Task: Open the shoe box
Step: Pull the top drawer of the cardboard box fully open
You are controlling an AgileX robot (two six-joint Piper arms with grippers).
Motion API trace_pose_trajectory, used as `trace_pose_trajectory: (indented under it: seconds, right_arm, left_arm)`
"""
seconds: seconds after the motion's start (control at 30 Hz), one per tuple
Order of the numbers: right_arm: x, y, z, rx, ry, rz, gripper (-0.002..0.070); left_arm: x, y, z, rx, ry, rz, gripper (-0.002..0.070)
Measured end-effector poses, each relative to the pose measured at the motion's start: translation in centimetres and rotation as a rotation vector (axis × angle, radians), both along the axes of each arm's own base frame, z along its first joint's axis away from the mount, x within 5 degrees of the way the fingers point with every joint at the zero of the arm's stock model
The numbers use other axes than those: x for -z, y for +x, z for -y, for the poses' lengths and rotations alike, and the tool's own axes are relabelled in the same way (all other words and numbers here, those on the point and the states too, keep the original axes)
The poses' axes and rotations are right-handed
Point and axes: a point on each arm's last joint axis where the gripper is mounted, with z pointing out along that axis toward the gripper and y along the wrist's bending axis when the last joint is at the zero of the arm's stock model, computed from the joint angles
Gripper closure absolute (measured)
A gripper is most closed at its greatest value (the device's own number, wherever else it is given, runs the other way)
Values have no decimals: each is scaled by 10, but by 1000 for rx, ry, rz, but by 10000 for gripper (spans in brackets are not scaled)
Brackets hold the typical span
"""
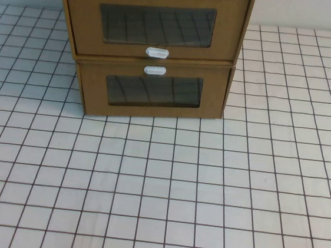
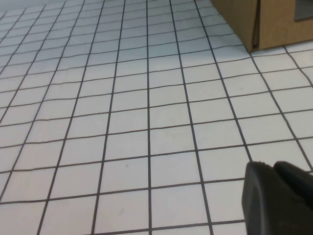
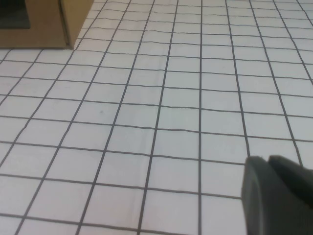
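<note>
Shoe boxes, two, stacked at far centre of table (image 1: 158,194): upper box (image 1: 228,30), top cut off by the frame; lower box (image 1: 213,96). Both closed. Contents behind the dark windows (image 1: 158,25) unreadable.
left gripper (image 2: 279,196): only a dark edge shows, cannot tell its state.
right gripper (image 3: 276,196): cropped likewise, closed on nothing.

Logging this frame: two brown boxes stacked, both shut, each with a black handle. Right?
Not quite: the handles are white, not black, as the high view shows. The boxes are stacked and shut. The left gripper and right gripper hover above the table, short of the boxes.
</note>
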Motion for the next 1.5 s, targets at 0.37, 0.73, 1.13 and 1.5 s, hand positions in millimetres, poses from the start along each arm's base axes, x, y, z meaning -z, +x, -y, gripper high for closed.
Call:
trace_pose_trajectory:
  seconds: [0.37,0.73,1.13,1.5]
  right_arm:
    - [0,0,0,0,0,0,689]
    - [0,0,0,0,0,0,689]
    - [0,0,0,0,0,0,689]
    - [0,0,0,0,0,0,689]
  left_arm:
    - [0,0,0,0,0,0,677]
    - [0,0,0,0,-5,0,677]
    - [-7,2,4,-6,-208,73,677]
    - [-24,4,6,-47,-654,216,677]
